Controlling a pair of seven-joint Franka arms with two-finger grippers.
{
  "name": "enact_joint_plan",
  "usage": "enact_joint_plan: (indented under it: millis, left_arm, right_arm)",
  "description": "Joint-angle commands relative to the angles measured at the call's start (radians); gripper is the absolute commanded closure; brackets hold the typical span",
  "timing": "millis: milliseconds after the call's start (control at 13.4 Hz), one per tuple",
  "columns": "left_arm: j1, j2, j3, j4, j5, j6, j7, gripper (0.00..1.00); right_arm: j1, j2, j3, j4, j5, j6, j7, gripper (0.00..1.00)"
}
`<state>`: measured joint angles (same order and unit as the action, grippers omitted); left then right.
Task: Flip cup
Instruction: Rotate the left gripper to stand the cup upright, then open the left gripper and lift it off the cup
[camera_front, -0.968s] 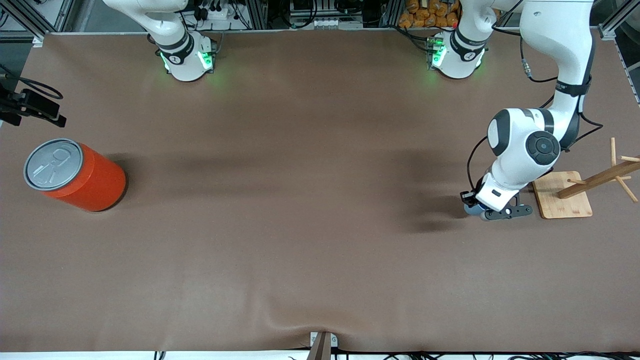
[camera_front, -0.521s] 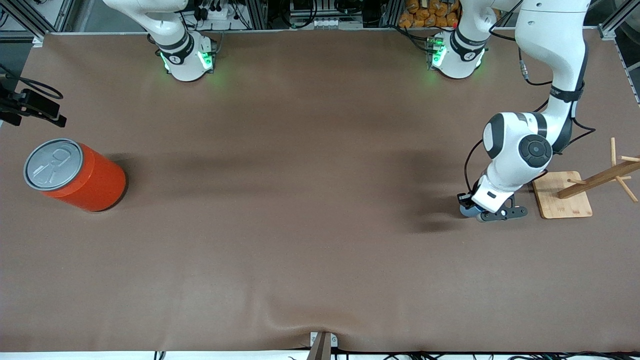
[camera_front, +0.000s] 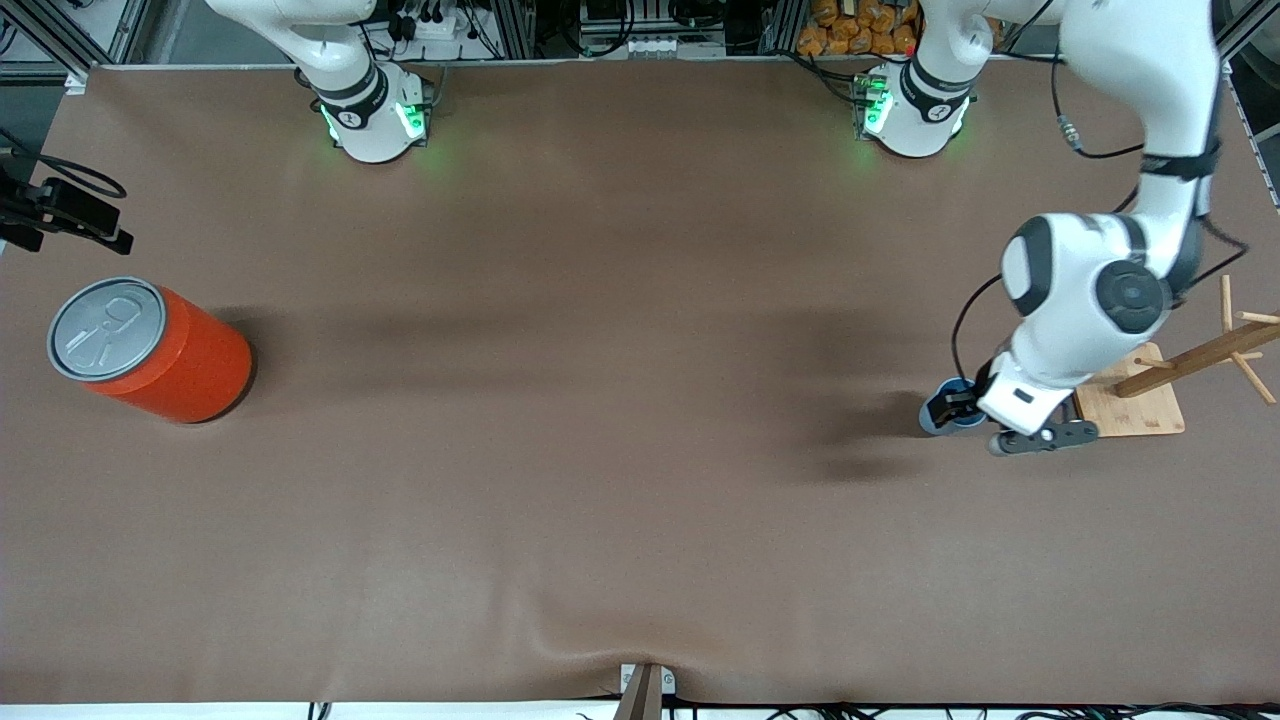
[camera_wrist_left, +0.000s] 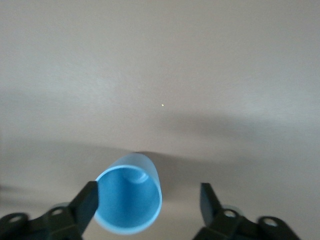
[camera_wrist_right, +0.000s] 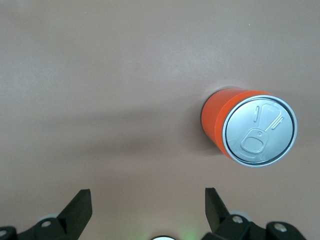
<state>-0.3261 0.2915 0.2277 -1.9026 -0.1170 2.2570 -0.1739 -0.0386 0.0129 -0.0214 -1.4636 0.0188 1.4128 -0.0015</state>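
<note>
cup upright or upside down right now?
Upright. The cup stands mouth up on the table: its darker blue inside shows, and the left gripper is open above it.

No legible text, label or number on anything.

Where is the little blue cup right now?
The cup stands mouth-up on the table near the left arm's end, beside the wooden rack's base, under the open left gripper.
</note>
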Motion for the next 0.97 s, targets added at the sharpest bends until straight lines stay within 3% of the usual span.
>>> enact_joint_plan:
  millis: [0,149,298,596,894]
  left_arm:
    - [0.039,-0.034,-0.002,0.199,0.027,-0.28,-0.001,0.0]
    - [0.061,-0.038,-0.001,0.334,0.028,-0.452,0.001,0.0]
    - [0.062,-0.067,0.001,0.408,0.028,-0.557,-0.006,0.0]
    - [0.064,-0.187,-0.001,0.381,0.06,-0.599,0.002,0.0]
    - [0.055,-0.23,-0.011,0.349,0.109,-0.609,0.002,0.0]
  right_arm:
    - [0.0,0.001,0.003,0.006,0.009,-0.003,0.018,0.0]
    - [0.0,0.002,0.003,0.006,0.009,-0.005,0.018,0.0]
    - [0.0,0.002,0.003,0.006,0.009,-0.005,0.018,0.0]
    - [0.0,0.002,0.003,0.006,0.009,-0.005,0.018,0.0]
    - [0.0,0.002,0.003,0.006,0.009,-0.006,0.018,0.0]
